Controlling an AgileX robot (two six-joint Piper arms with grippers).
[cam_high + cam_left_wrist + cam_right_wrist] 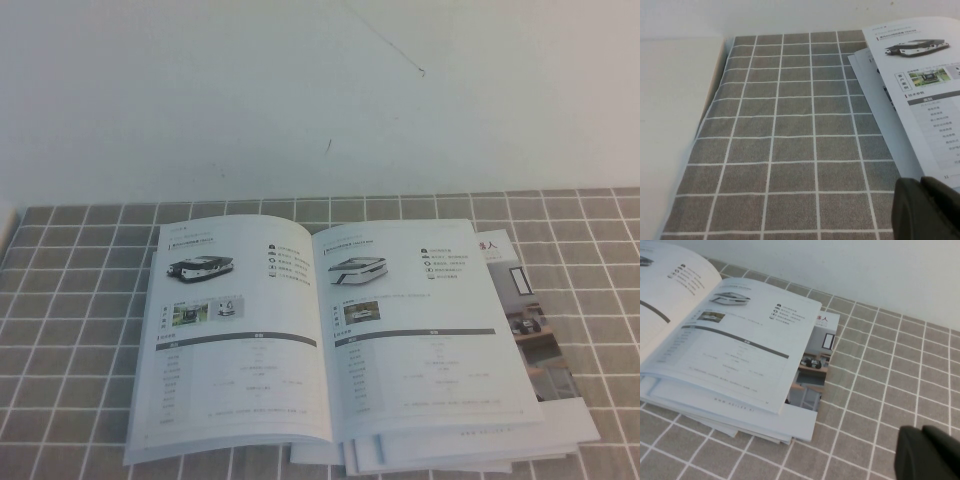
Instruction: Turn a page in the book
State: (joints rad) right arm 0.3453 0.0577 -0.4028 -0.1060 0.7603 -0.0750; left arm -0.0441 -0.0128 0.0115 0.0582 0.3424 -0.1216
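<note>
The book [250, 380] lies open and flat on the checked cloth. Its left leaf [235, 340] shows a black four-wheeled rover. The right leaf, the page [420, 340], lies flat and shows a pale flat vehicle photo above a dark-barred table; it also shows in the right wrist view [735, 345]. Neither gripper shows in the high view. My left gripper [922, 182] is shut and empty over the cloth beside the book's left edge [920, 100]. My right gripper [921, 430] is shut and empty over the cloth, apart from the book's right side.
Brochures with colour room photos [535, 330] lie stacked under the book and stick out to the right [812, 372]. The grey checked cloth [70, 330] covers the table. A white wall [320, 90] rises behind. A bare white surface [670, 125] borders the cloth's left edge.
</note>
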